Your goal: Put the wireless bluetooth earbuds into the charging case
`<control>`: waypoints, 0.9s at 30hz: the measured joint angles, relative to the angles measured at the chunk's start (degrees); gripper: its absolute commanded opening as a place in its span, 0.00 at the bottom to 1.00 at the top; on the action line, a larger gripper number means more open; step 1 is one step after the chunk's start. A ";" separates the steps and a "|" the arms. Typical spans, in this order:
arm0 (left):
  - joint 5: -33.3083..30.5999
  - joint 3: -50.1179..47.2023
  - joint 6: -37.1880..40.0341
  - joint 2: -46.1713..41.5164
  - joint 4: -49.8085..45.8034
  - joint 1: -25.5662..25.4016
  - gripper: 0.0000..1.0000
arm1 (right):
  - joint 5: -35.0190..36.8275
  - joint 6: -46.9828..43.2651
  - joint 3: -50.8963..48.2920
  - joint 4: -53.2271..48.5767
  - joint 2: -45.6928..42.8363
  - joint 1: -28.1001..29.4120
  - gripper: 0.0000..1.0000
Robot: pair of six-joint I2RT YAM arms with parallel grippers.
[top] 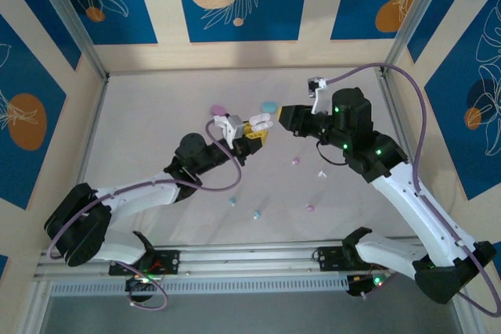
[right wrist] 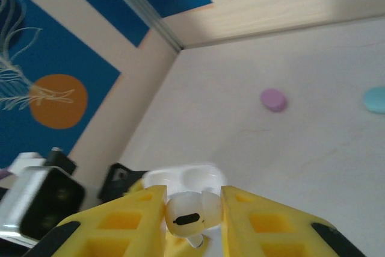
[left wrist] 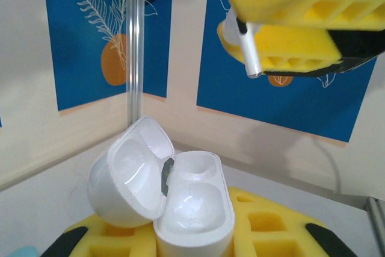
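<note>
- Left gripper (left wrist: 192,236) is clamped on the glossy white oval plastic charging case (left wrist: 192,206). The case stands upright between its yellow foam fingers, with the hinged lid (left wrist: 129,173) flipped open and tilted off to one side.
- Both wells in that case look empty to me, so nothing is seated yet.
- Right gripper (right wrist: 191,210) is pinching a small white plastic earbud (right wrist: 187,215) between its yellow fingers, stem poking out past the fingertips.
- The earbud hangs just above the open case, close but not touching. The left wrist view shows a clear gap between stem and wells.
- My read on progress: first insertion of six is in hand, none complete.
- Loose on the table (top: 141,115), well apart from both grippers and on the arm-base side of them:
  - what looks like the second white earbud (top: 321,173)
  - two tiny pink earbuds (top: 295,161) (top: 310,209)
  - two tiny light blue earbuds (top: 232,201) (top: 257,214)
- The pink oval case (top: 218,109) and light blue oval case (top: 269,106) lie beyond the grippers, toward the back wall. They look shut from here, so I expect both will need opening before their pairs go in.
- Next move, as I judge it: line the stem up with one well and lower it straight in. The earbud is small and smooth, so a skewed approach could catch it on the rim or make it slip in the foam.
</note>
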 measured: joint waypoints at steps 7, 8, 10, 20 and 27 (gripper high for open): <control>-3.08 0.66 2.91 1.51 2.43 -1.01 0.13 | -0.35 0.24 0.15 3.63 2.99 5.25 0.28; -3.34 0.72 2.99 1.51 2.73 -1.03 0.14 | -0.33 0.24 0.17 3.67 3.72 5.57 0.28; -3.54 0.94 3.37 1.51 2.95 -1.11 0.13 | -0.24 0.22 0.17 3.65 4.85 5.99 0.28; -3.98 1.29 4.35 1.51 3.13 -1.49 0.14 | 1.01 -1.53 0.28 3.45 6.01 6.78 0.28; -5.05 1.29 4.37 1.51 3.17 -1.51 0.14 | 1.84 -3.39 1.03 2.36 6.25 7.19 0.28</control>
